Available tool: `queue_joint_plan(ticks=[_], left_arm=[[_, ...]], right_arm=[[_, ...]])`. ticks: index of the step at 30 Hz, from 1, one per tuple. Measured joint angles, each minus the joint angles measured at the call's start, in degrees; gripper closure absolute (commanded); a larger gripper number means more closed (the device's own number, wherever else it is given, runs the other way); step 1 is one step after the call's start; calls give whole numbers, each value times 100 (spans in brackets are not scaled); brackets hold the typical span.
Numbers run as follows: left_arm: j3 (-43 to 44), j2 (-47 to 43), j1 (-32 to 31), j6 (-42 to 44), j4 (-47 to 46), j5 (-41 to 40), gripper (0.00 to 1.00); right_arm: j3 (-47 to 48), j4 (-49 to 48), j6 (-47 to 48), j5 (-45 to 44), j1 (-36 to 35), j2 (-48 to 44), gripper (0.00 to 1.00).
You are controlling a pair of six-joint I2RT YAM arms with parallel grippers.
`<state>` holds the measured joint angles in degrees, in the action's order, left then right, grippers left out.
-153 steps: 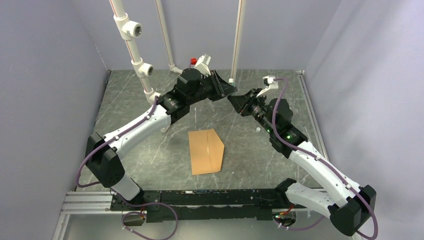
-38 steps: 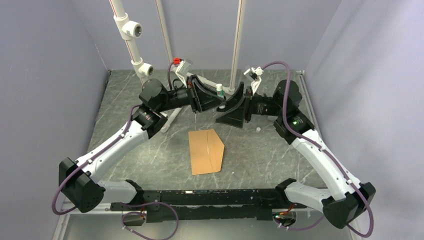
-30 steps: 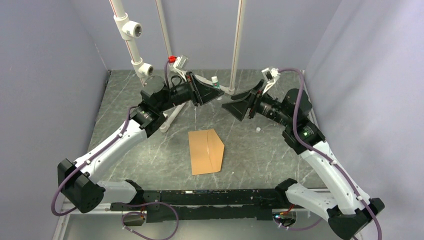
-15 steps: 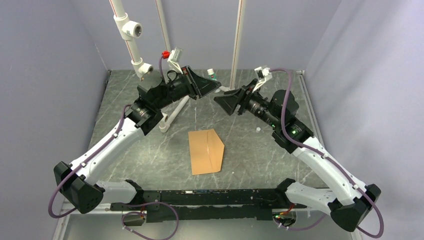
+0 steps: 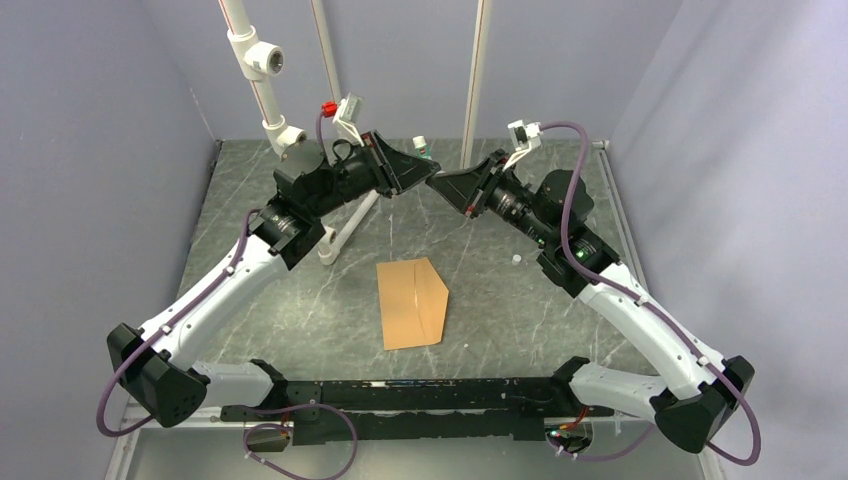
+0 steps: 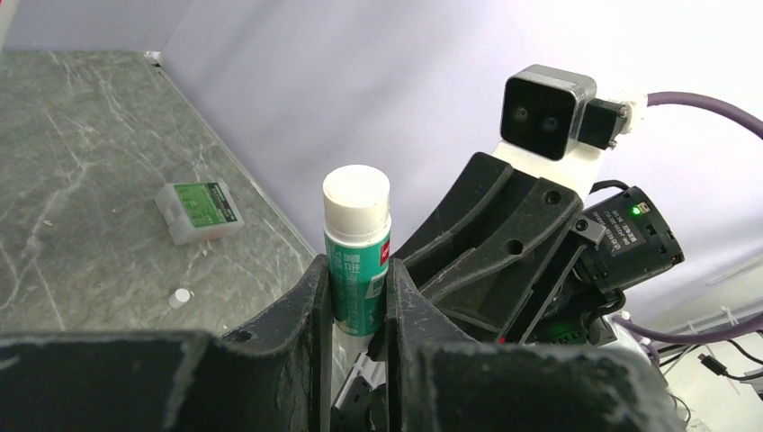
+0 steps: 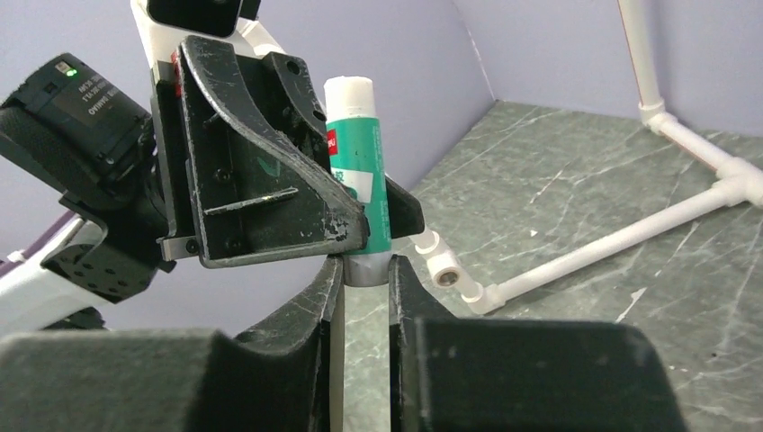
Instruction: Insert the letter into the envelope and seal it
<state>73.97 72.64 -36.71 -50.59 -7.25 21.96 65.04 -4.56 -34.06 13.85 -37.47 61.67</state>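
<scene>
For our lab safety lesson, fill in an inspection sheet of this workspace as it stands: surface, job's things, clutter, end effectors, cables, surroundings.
Surface: grey marbled tabletop.
Job's things: envelope lies flat at the centre, pointed flap open toward the right; letter not seen on its own.
Clutter: small clear box with green label; small white disc near it, apart.
End effectors: left end effector shut on the glue stick body; right end effector appears closed on its white end; both raised.
Cables: purple cable runs along each arm, away from the envelope.
Surroundings: white pipe frame at the back; pale lilac walls.
</scene>
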Motion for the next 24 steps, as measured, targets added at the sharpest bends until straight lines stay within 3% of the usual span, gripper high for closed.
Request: queue_joint_plan(ticks=[1,6,10,15,19,20,21,22,24], left_arm=[[0,0,4,-17,-2,0,97],[4,-2,20,-101,-109,76,97],[-2,-26,15,103,-411,385,98],[-232,-238,-90,686,-769,940,98],[-293,-319,-87,931,-1005,1585,97],[-289,-317,-92,957,-1058,1740,97],[-282,-319,-105,973,-1097,1860,98],[-282,-317,-116,981,-1115,1945,97],[-282,-317,-125,1056,-1067,1976,97]], right_arm=[[0,-11,-26,17,-2,2,100],[-9,-107,-208,302,96,4,100],[-243,-828,-695,1386,592,4,100],[-907,-3143,-2378,3355,1250,297,100],[-962,-4767,-3576,4330,1340,754,100],[-964,-5069,-3805,4489,1351,815,96],[-964,-5237,-3952,4610,1360,841,75],[-964,-5248,-3985,4686,1368,837,44],[-935,-4669,-3670,4680,1377,667,13]])
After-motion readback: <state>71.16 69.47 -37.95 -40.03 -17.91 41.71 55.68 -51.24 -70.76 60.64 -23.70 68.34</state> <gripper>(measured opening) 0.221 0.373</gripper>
